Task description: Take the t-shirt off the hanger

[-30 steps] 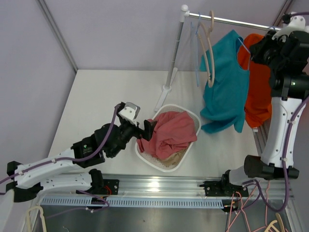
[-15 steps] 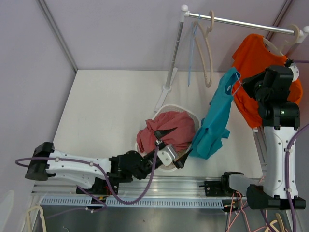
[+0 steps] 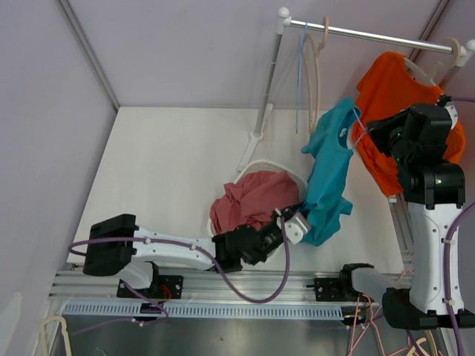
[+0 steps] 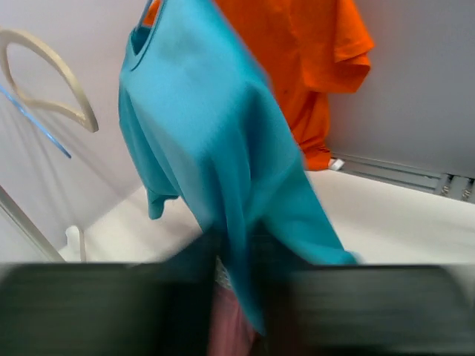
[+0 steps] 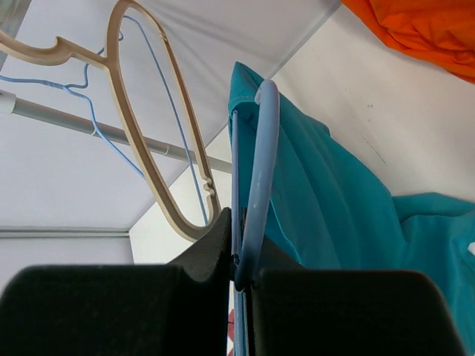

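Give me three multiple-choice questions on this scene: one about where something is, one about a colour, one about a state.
1. Where does the pink garment lie?
A) in the white basket
B) on the rail
C) on the bare table

2. What colour is the t-shirt on the blue hanger?
A) orange
B) teal
C) pink

3. How is the right claw?
A) wide open
B) shut on the blue hanger
C) out of view

Answers: 1 A, the pink cloth fills the basket. 2 B, the teal cloth drapes from that hanger. 3 B, its fingers pinch the hanger.
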Robot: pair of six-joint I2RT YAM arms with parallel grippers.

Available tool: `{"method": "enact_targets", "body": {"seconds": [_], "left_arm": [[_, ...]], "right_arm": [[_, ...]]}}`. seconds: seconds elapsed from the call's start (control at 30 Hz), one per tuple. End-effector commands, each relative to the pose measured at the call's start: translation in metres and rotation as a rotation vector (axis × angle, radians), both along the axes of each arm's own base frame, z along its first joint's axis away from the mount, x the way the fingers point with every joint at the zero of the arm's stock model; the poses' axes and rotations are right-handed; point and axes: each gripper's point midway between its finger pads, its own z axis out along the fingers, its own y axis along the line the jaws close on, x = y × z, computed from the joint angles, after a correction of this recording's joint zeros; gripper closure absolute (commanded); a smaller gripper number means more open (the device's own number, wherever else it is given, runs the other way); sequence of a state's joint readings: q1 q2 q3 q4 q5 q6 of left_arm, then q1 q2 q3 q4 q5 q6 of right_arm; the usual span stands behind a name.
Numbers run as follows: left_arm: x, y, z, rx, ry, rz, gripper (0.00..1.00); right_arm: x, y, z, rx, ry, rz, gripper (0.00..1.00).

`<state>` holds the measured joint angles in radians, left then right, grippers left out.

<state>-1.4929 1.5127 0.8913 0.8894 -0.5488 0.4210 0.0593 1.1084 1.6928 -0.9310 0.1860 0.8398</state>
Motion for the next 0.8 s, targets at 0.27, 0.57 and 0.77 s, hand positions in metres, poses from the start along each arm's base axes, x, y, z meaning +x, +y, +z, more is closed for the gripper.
{"method": "enact_targets", "body": {"seconds": [0.27, 0.57, 0.77], "left_arm": [[-0.029, 0.025, 0.045, -0.138, -0.072, -0.069, 0.99], [-0.071, 0.081, 0.057, -0.242, -0.081, -0.161, 0.99], [-0.069, 0.092, 0.057, -0.272, -0.084, -0.151, 0.99]], "right_arm": [[0.024, -0.020, -0.007, 0.115, 0.088, 0.001, 1.00], [0.068, -0.054, -0.014, 0.485, -0.001, 0.318, 1.00], [0.093, -0.054, -0.008, 0.590, -0.063, 0.452, 1.00]]}}
